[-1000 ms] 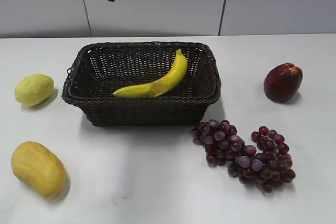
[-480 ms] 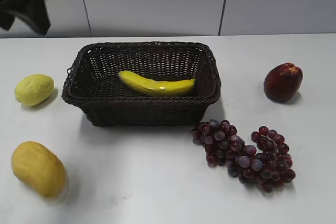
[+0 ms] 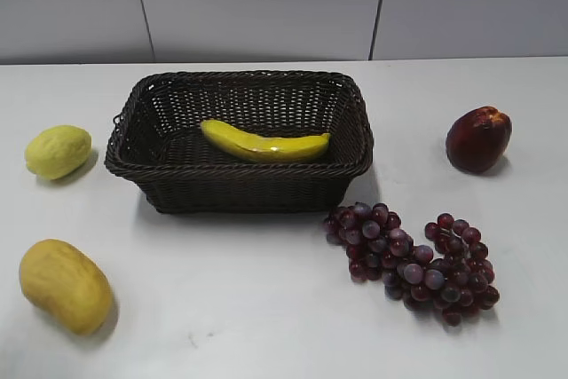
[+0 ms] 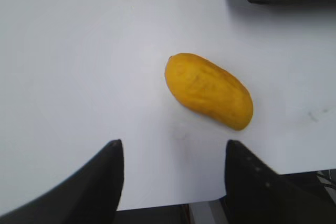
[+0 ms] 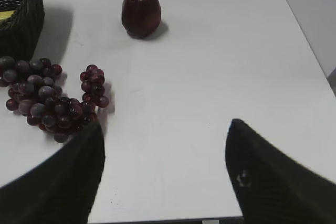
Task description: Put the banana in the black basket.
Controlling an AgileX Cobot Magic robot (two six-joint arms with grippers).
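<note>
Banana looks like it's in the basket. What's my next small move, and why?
Probably none beyond holding both arms back: the banana lies flat inside the black basket, and the left gripper and right gripper are open and empty over bare table.

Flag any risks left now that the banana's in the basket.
Few. The banana lies flat inside the basket, so it is unlikely to roll out. The open left gripper hangs short of the mango, the open right gripper near the grapes; a low sweep could knock either.
</note>
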